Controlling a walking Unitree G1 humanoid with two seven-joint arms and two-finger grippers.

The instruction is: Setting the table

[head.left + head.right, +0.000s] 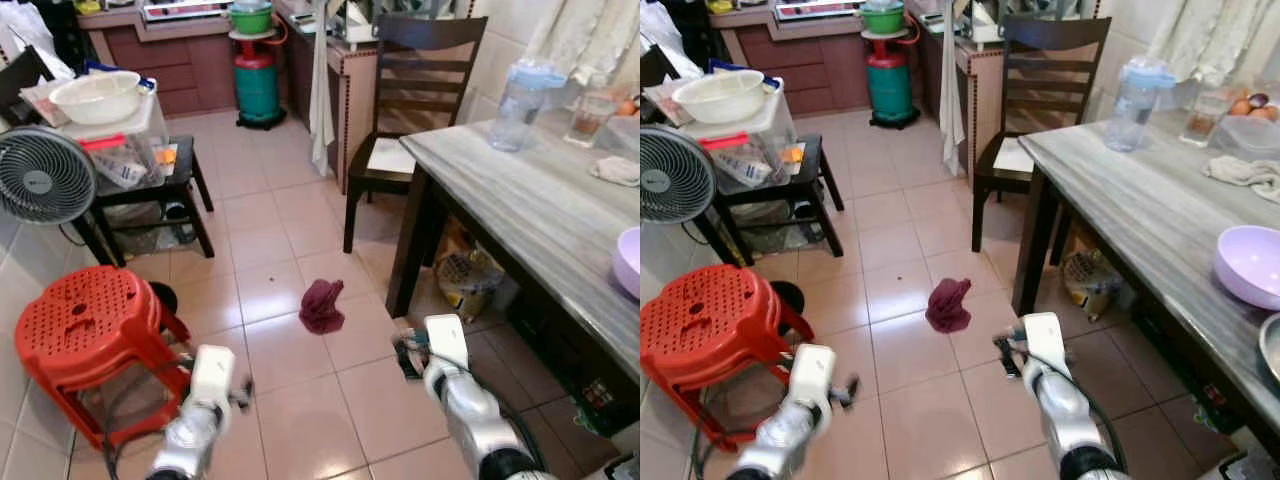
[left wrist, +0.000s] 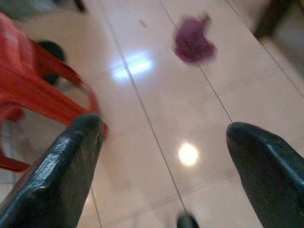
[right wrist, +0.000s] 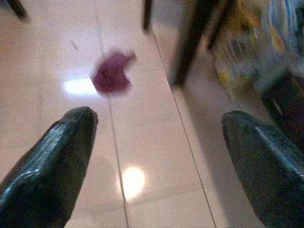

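Both arms are seen low in the foreground, held over the tiled floor (image 1: pixel 290 230). Left gripper (image 2: pixel 166 156) is released, its two black fingers (image 2: pixel 61 175) spread wide with nothing between them; it is held near a red stool (image 1: pixel 85 330). Right gripper (image 3: pixel 161 161) is likewise spread wide and empty, beside the table leg (image 3: pixel 190 45). A crumpled maroon cloth (image 1: pixel 322 306) is seen lying on the floor ahead, between the two arms and apart from both. To the right, a grey-topped table (image 1: pixel 1140 220) is seen, on which a lilac bowl (image 1: pixel 1250 265) rests near the front edge, with a water jug (image 1: pixel 1135 103), a glass (image 1: pixel 1202 115) and a white rag (image 1: pixel 1250 175) at the far end. A dark chair (image 1: pixel 410 100) is tucked at the table's far end. On the left, a fan (image 1: pixel 40 175) and a white basin (image 1: pixel 97 96) on a black stand are seen.
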